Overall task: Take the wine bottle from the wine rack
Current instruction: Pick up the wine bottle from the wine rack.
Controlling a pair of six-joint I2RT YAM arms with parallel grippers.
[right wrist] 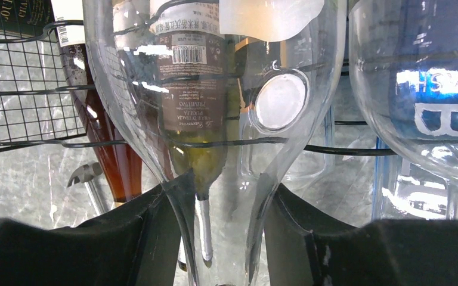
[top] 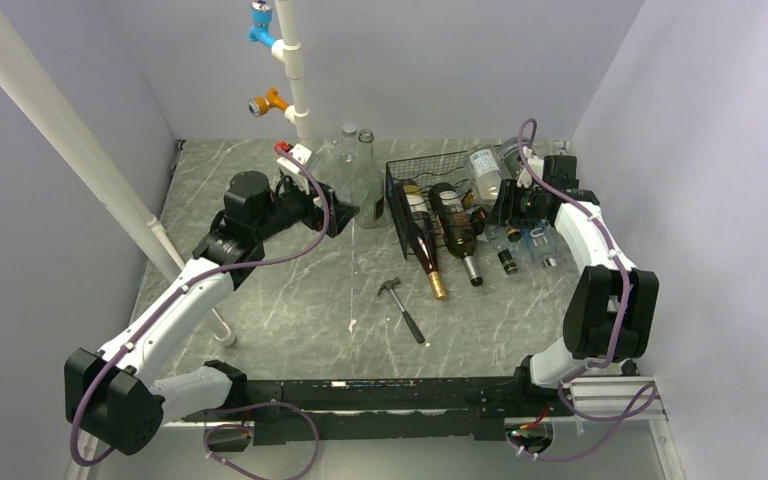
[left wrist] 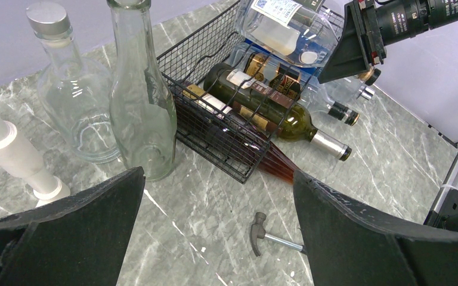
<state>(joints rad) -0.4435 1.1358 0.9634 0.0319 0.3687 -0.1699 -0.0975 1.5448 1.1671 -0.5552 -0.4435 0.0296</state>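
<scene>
Two right fingers [right wrist: 125, 238] hug the neck of the clear wine bottle [right wrist: 214, 89] atop the wine rack [right wrist: 30, 77]; clamped or not, I cannot tell, while the left fingers [left wrist: 65, 232] gape. Next, I'd say: squeeze, lift clear.

Top camera looks down from 6 o'clock; left wrist views the rack [top: 415, 165] from 9, right wrist close-up from 3.

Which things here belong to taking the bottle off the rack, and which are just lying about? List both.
Job: wine rack, clear bottle on it, right gripper around its neck.
Lying about: hammer, two empty bottles standing beside the rack.
</scene>
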